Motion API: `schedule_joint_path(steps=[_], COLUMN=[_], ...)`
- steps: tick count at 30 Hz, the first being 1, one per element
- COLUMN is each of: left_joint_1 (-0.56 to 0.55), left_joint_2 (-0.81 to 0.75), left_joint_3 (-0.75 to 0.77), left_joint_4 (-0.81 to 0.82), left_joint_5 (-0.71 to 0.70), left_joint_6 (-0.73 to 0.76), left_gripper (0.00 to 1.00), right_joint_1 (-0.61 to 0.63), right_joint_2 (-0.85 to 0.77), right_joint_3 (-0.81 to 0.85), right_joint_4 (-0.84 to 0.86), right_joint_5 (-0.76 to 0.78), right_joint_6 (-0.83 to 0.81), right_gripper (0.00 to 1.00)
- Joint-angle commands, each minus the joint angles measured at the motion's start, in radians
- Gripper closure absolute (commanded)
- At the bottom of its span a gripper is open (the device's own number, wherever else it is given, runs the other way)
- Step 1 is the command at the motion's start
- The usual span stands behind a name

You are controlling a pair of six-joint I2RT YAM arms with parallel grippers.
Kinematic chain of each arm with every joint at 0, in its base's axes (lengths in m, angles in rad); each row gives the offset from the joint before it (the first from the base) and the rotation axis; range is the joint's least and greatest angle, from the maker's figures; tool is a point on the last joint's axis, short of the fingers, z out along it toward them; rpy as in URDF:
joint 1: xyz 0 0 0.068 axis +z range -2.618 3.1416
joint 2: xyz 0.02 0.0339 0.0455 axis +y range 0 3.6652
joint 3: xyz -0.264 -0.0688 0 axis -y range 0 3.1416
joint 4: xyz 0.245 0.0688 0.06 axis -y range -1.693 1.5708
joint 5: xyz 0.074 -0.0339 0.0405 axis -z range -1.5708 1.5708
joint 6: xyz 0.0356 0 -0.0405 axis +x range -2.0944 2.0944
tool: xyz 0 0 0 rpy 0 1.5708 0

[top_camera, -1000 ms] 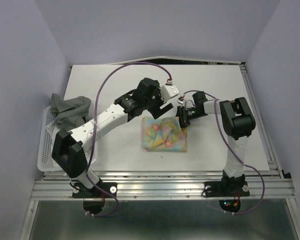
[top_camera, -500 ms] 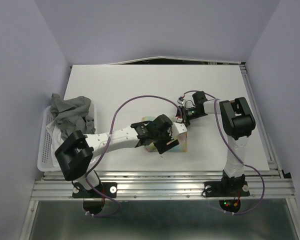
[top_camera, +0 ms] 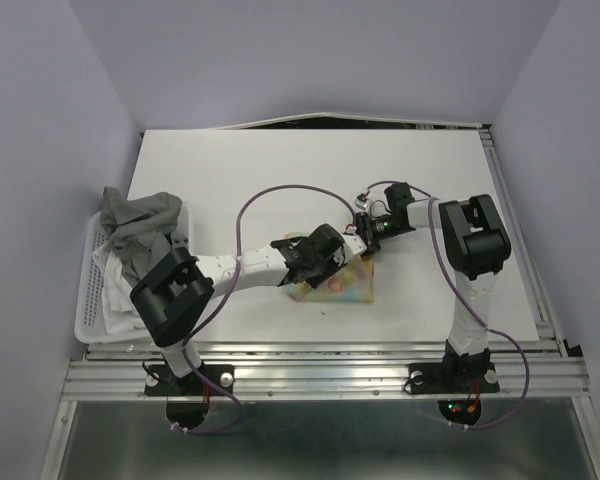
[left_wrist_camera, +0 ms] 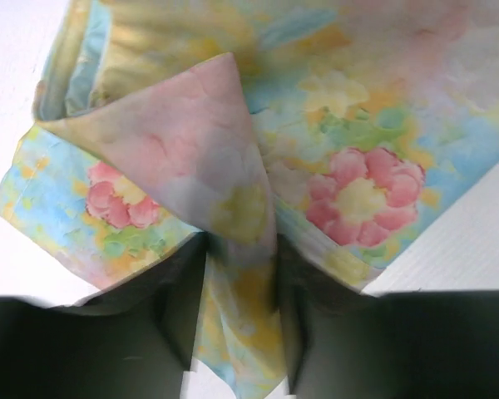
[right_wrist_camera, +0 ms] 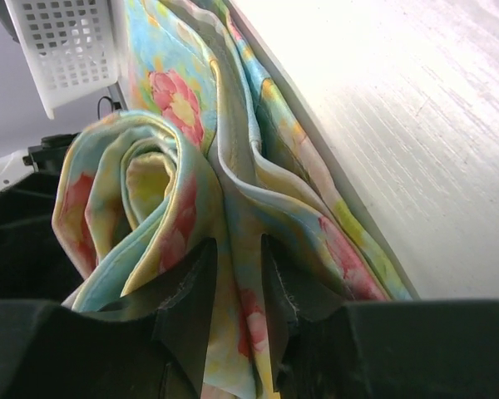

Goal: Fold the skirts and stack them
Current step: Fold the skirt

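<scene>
We see floral skirt (top_camera: pixel 355 287) lying well right of basket (top_camera: pixel 88 300); left gripper (left_wrist_camera: pixel 237 258) pinches its folded corner, jaws half closed; right gripper (right_wrist_camera: pixel 235 249) clamps its rolled edge, jaws narrow.

The left gripper (left_wrist_camera: pixel 237 332) has come down, pinching the floral skirt (left_wrist_camera: pixel 358 174).

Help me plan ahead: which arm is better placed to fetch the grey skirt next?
Left, likely: the grey skirt lies in the basket beside that arm's base; the right claw is farther.
</scene>
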Motion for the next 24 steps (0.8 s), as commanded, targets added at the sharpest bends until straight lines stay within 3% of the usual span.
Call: schedule_joint_path(steps=[1,6,8,9,16,24], left_joint_1=[0.046,0.077,0.094,0.103,0.273,0.385], left_joint_2=[-0.09,-0.15,-0.14,-0.124,0.001,0.108], left_joint_3=[0.013,0.005,0.018,0.025,0.113,0.182], left_joint_4=[0.037,0.028,0.002,-0.007,-0.058,-0.013], left_joint_5=[-0.002,0.097,0.139,0.163,0.327,0.485], left_joint_6=[-0.007,0.027,0.035,0.032,-0.007,-0.002], left_gripper=[0.69,0.73,0.95,1.0,1.0,1.0], right_joint_1=[0.011,0.011,0.011,0.011,0.011,0.011], right_joint_2=[0.044,0.056,0.064,0.064,0.065,0.06], right_joint_3=[-0.025,-0.02,-0.019,-0.019,-0.022,-0.026], right_joint_4=[-0.045,-0.05,-0.053,-0.053,-0.054,-0.057], right_joint_5=[0.242,0.279,0.285,0.287,0.299,0.311], right_joint_6=[-0.09,-0.097,-0.13,-0.13,-0.148,-0.163], right_gripper=[0.66,0.69,0.7,0.7,0.7,0.71])
